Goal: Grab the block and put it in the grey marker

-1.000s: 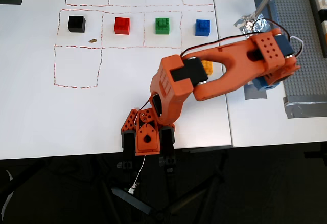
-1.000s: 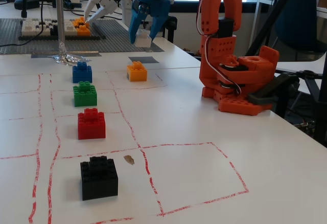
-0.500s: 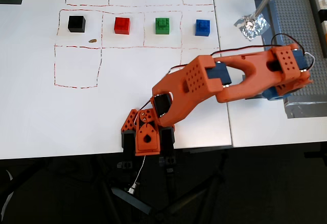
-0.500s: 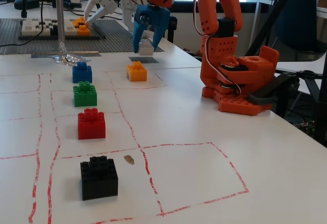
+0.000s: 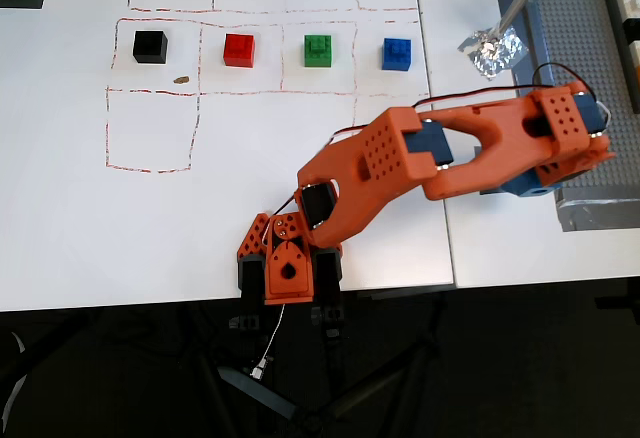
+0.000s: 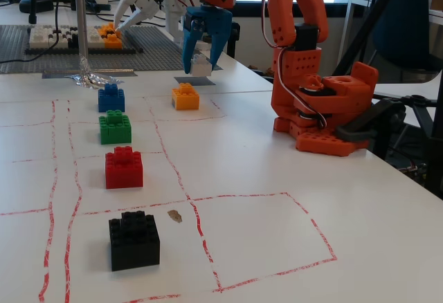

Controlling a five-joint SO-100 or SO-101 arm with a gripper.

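At far end of surface, fixed view: gripper pinching block by side faces, just above grey marker. Block likely light, rigid, smooth plastic; side grip sensible, could slip.

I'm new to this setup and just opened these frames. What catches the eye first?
The orange arm stretches from the table's near edge, its blue gripper holding the white block just above the grey marker. In the fixed view, blue, green, red and black bricks line up at left.
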